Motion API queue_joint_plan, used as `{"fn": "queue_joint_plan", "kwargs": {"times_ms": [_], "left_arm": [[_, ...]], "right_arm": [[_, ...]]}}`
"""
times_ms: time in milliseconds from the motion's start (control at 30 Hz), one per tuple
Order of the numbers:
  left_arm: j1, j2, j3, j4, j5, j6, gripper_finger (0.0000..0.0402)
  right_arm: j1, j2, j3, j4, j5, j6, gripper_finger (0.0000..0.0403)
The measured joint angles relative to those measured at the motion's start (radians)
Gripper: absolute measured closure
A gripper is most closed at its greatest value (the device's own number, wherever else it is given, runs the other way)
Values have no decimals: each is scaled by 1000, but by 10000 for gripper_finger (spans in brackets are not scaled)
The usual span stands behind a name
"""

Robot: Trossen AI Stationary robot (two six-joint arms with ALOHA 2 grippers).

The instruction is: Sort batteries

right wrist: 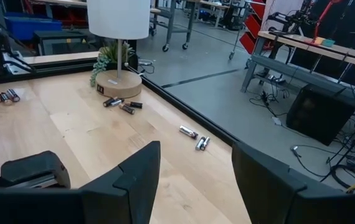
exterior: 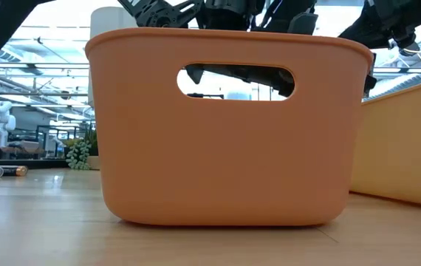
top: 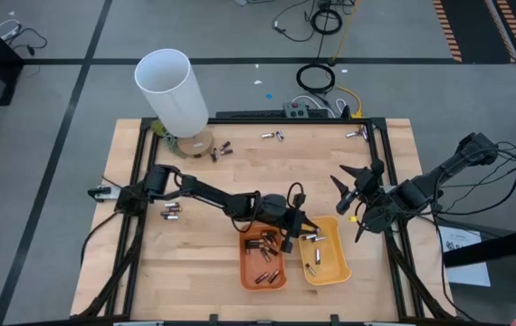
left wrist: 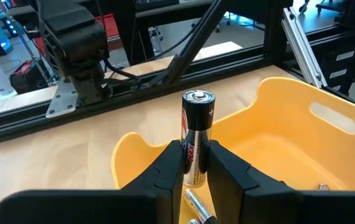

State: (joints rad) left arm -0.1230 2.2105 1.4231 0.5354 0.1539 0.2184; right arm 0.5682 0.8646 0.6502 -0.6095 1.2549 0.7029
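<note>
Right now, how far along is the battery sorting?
Partly done: several batteries already lie in the orange tray and yellow tray. The left gripper holds a dark battery over the yellow tray. Loose batteries remain scattered on the table.

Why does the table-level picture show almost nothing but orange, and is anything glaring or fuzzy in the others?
Low view: the orange tray sits right at the lens, with bright windows behind. Left wrist view: the battery between the left tool fingers is sharp with a glint on its cap; the room behind is softer.
</note>
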Motion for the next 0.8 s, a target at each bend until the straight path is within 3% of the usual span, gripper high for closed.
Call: {"fn": "queue_joint_plan", "kwargs": {"times_ms": [300, 500, 667, 800], "left_arm": [[-2, -1, 0, -6, 0, 1, 256], [-3, -33, -2, -48, -3, 5, 241], [5, -183, -1, -237, -15, 137, 240], [31, -319, 0, -519, -85, 191, 240]], "right_arm": [[0, 0, 0, 0, -3, 0, 211], [0, 0, 0, 9, -4, 0, 211], [0, 0, 0, 8, -4, 0, 211], [0, 0, 0, 6, -11, -1, 211]]}}
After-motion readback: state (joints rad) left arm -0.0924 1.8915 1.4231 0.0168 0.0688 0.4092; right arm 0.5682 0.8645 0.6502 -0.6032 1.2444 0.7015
